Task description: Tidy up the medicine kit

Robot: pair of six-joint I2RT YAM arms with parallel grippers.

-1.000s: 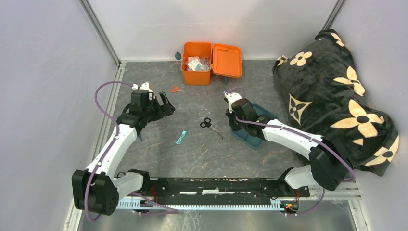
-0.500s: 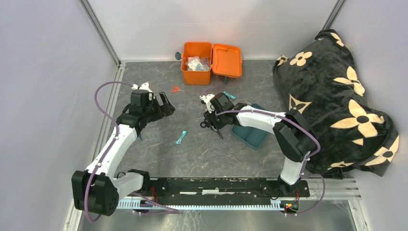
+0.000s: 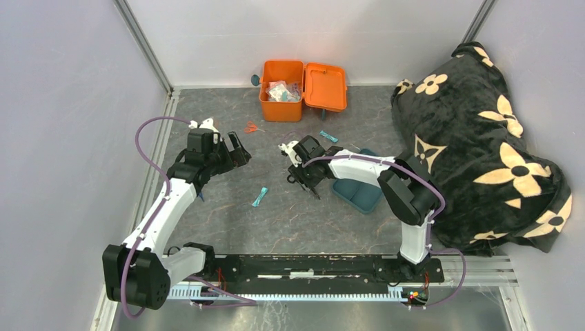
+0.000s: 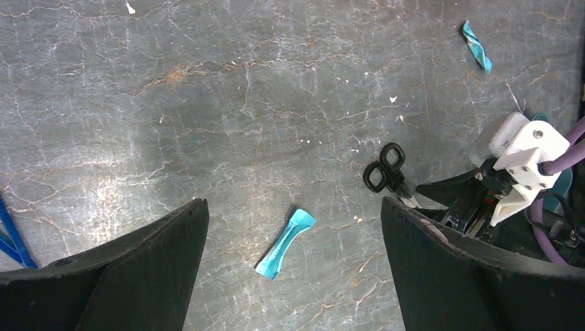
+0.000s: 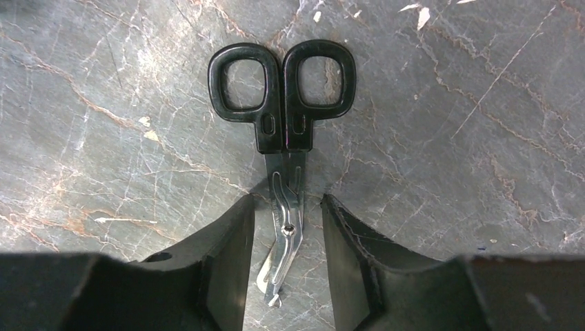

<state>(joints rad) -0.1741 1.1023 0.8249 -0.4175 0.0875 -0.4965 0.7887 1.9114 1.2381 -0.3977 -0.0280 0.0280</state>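
The orange medicine kit (image 3: 281, 103) stands open at the back, its lid (image 3: 325, 87) laid flat to the right and packets inside. Black-handled scissors (image 5: 283, 131) lie on the grey table, also showing in the top view (image 3: 292, 178) and the left wrist view (image 4: 385, 172). My right gripper (image 5: 288, 201) is low over them, open, with a finger on each side of the metal blades and a small gap to each. My left gripper (image 4: 293, 203) is open and empty above a teal packet (image 4: 284, 243), which lies left of the scissors (image 3: 259, 197).
A flat teal tray (image 3: 359, 192) lies right of the scissors, under the right arm. A second teal packet (image 3: 328, 136) and a small red item (image 3: 253, 127) lie in front of the kit. A black flowered blanket (image 3: 483, 138) fills the right side. Grey walls close in the left and back.
My right gripper has swung left from over the teal tray to the scissors and come down around their blades. The left arm has not moved.
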